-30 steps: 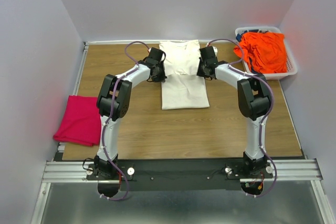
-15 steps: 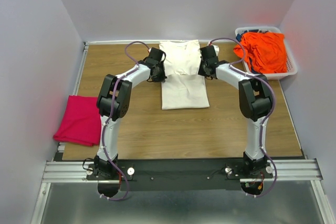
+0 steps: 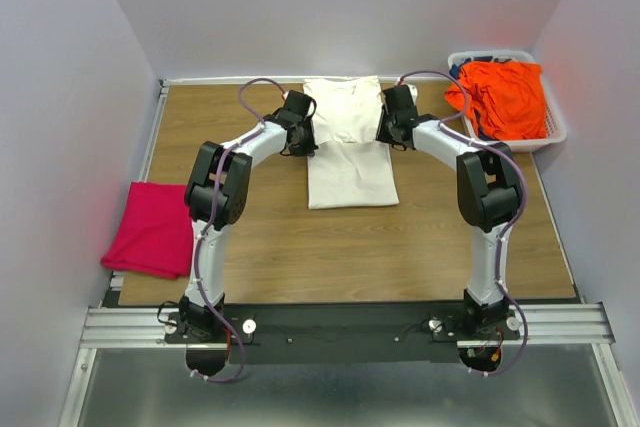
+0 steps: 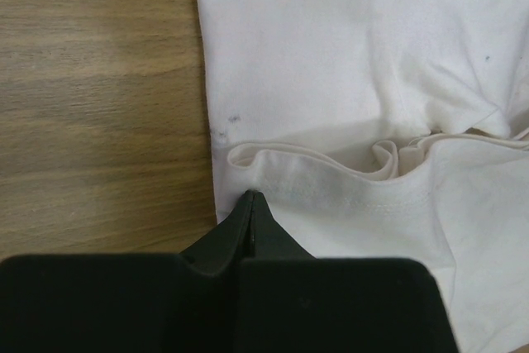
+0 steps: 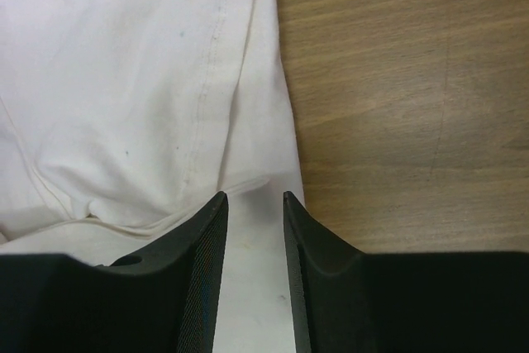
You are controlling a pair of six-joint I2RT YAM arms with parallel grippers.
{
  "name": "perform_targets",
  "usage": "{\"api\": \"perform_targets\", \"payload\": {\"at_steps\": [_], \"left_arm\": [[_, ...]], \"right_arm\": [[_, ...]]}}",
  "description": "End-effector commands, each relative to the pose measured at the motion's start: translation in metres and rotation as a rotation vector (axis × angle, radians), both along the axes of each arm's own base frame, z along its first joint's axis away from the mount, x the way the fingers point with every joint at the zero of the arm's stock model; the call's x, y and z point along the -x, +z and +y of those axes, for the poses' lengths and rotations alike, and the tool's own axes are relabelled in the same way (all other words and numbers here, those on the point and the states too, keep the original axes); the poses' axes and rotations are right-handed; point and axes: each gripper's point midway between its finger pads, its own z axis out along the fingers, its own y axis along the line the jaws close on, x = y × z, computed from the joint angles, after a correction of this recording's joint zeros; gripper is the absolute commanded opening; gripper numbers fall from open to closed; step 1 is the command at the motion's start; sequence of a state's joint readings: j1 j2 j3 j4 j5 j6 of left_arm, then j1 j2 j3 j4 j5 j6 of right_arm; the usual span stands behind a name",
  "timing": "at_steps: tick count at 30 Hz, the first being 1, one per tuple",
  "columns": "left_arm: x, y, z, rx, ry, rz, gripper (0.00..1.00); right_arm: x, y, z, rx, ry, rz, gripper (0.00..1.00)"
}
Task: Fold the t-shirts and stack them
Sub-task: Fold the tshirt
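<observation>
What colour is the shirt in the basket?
That t-shirt is bright orange; top external view shows it best.

I can't make out any lettering, label, brand or number here, neither on the cream-white t-shirt (image 3: 347, 152) nor on the basket (image 3: 553, 135).

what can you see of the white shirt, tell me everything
The white shirt is soft cream cloth with stitched hems and a few tiny dark specks. It lies flat at the far middle of the table, partly folded, one layer doubled over another with a rippled fold line across it. The left hand, shut, sits at its left edge; the right hand, open, is over its right edge. Whether either pinches cloth is unclear.
</observation>
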State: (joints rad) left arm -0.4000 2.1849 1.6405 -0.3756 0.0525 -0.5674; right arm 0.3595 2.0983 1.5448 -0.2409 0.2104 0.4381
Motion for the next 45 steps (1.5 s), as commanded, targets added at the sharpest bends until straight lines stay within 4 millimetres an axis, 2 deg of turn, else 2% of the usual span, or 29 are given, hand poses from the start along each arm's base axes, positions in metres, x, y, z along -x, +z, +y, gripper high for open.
{"api": "perform_targets", "payload": {"at_steps": [1, 12, 17, 18, 20, 23, 33, 36, 43, 45], "left_arm": [[-0.003, -0.012, 0.008, -0.042, 0.01, 0.012, 0.0], [-0.003, -0.014, 0.009, -0.044, 0.01, 0.016, 0.0], [-0.003, -0.016, 0.009, -0.045, 0.011, 0.021, 0.0], [-0.003, -0.017, 0.009, -0.046, 0.011, 0.024, 0.0], [-0.002, -0.017, 0.01, -0.048, 0.012, 0.023, 0.0], [-0.002, -0.019, 0.011, -0.05, 0.014, 0.026, 0.0], [-0.002, -0.022, 0.015, -0.062, 0.021, 0.034, 0.0], [-0.001, -0.023, 0.015, -0.065, 0.022, 0.036, 0.0], [-0.002, -0.02, 0.016, -0.065, 0.022, 0.029, 0.0], [-0.004, -0.016, 0.016, -0.06, 0.021, 0.021, 0.0]], "right_arm": [[0.001, -0.014, 0.003, 0.0, 0.029, 0.038, 0.4], [0.0, -0.029, 0.006, -0.005, 0.029, 0.064, 0.39], [0.001, -0.024, 0.002, 0.001, 0.014, 0.054, 0.25], [0.002, -0.024, 0.001, 0.004, 0.01, 0.054, 0.17], [0.002, -0.02, -0.001, 0.002, 0.003, 0.046, 0.08], [0.002, -0.013, -0.001, 0.002, 0.0, 0.035, 0.0], [0.002, 0.012, -0.022, 0.042, -0.091, -0.025, 0.0], [0.002, 0.011, -0.026, 0.04, -0.101, -0.023, 0.0], [0.002, -0.007, -0.023, 0.027, -0.084, 0.018, 0.01], [0.002, -0.01, -0.021, 0.029, -0.08, 0.023, 0.07]]}}
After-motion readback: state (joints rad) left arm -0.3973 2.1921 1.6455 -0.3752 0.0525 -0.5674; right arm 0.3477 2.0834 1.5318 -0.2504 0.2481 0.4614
